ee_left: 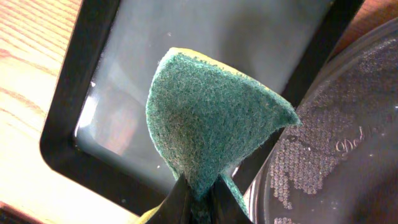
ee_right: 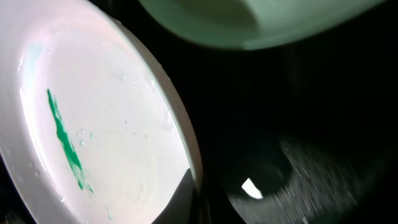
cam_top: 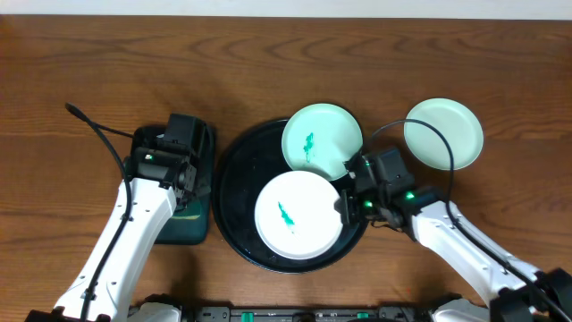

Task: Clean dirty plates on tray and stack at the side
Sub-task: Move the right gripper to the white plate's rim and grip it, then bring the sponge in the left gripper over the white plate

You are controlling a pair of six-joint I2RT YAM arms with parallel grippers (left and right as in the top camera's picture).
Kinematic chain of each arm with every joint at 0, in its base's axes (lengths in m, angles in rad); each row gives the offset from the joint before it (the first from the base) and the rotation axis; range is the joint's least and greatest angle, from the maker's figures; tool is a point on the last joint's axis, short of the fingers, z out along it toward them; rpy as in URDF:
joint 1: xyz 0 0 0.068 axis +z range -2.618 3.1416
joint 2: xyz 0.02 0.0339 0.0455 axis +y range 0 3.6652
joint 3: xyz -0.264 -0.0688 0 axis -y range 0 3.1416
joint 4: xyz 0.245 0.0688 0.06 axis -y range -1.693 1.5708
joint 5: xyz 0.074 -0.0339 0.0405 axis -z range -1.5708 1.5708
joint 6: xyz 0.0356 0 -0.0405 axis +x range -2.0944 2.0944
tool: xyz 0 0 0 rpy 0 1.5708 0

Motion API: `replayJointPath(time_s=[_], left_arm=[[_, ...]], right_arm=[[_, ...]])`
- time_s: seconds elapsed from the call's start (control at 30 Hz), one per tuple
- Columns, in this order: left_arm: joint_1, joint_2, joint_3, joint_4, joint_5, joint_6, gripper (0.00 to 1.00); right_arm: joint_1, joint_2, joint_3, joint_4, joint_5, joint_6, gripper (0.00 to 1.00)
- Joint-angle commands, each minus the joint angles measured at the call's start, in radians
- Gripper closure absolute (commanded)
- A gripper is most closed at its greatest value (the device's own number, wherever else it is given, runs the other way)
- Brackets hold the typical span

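The large round black tray [cam_top: 234,192] holds a white plate [cam_top: 298,215] with a green smear and a mint-green plate [cam_top: 323,139] with a green smear, tilted on the far rim. A second mint-green plate [cam_top: 443,132] lies on the wood tabletop [cam_top: 500,215] at the right. My right gripper [cam_top: 347,206] is shut on the white plate's right rim [ee_right: 186,149]. My left gripper [cam_top: 185,183] is shut on a green and yellow sponge [ee_left: 208,124], held above the small rectangular black tray [ee_left: 68,143].
The small rectangular black tray [cam_top: 183,231] lies just left of the round tray, whose wet rim [ee_left: 336,162] shows in the left wrist view. A black cable [cam_top: 98,130] loops off the left arm, another [cam_top: 438,134] arcs over the plate on the table.
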Motion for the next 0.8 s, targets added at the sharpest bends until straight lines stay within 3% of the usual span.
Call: replayJointPath(time_s=[0.0,0.23,0.43,0.77], left_arm=[[0.006,0.004,-0.003,0.013,0.034,-0.003,0.93],[0.003,0.012,-0.003,0.035,0.095,0.019,0.93],[-0.08,0.061,-0.003,0.083,0.221,0.051,0.93],[-0.301,0.074,-0.003,0.142,0.175,0.062,0.93]], right_arm=[[0.034,0.098,0.018,0.06,-0.002,0.061,0.99],[0.094,0.285,0.027,0.179,-0.02,0.091,0.99],[0.094,0.285,0.043,0.175,-0.021,0.09,0.99],[0.095,0.2,0.11,-0.001,0.087,0.022,0.98]])
